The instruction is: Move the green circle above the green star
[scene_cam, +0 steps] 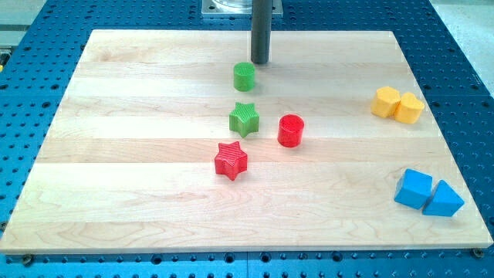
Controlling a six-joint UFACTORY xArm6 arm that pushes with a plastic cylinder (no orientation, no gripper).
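Observation:
The green circle (244,76) is a short green cylinder near the view's top centre of the wooden board (139,154). The green star (244,119) lies just below it in the view, with a small gap between them. My tip (260,62) stands just to the upper right of the green circle, close to it; contact cannot be told.
A red cylinder (291,130) sits right of the green star. A red star (230,161) lies below the green star. Two yellow blocks (397,104) sit at the right edge. A blue cube (414,188) and a blue triangle (444,200) sit at the lower right.

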